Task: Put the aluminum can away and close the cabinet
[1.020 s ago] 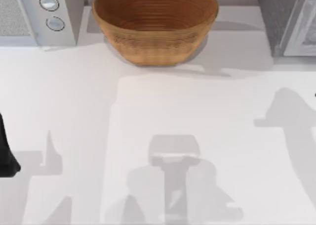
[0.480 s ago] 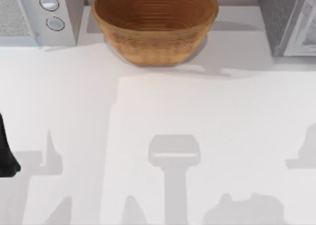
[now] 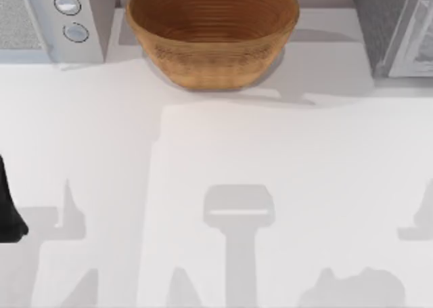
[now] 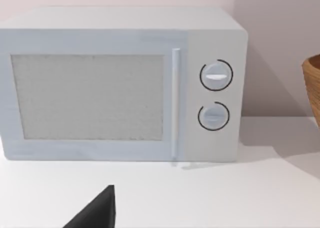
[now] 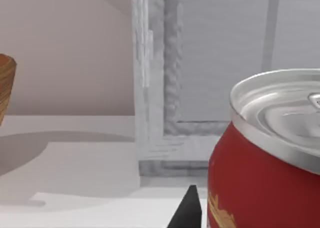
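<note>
The can sat close under your right wrist camera, red side and silver top upright, with one dark finger of the right gripper just beside its wall. I judge that claw was holding the can, though the far finger was hidden behind it. The can was not standing anywhere on the part of the table seen from above, so it was probably carried off past the 4 o'clock edge.

Beyond the can stood the cabinet, its grey frame and panel facing the right wrist camera. From above, the cabinet sat at 2 o'clock on the table. A paler panel at its outer side looked like a door swung out, but I could not be sure. The bowl stood at 12 o'clock, and the microwave at 10 o'clock.

Your left arm was parked at 9 o'clock, its camera facing the microwave. You could not tell whether the left gripper was wide or narrow.

By my reading the pickup was done. Placing the can inside the cabinet, letting go and closing the door were all left to do.
</note>
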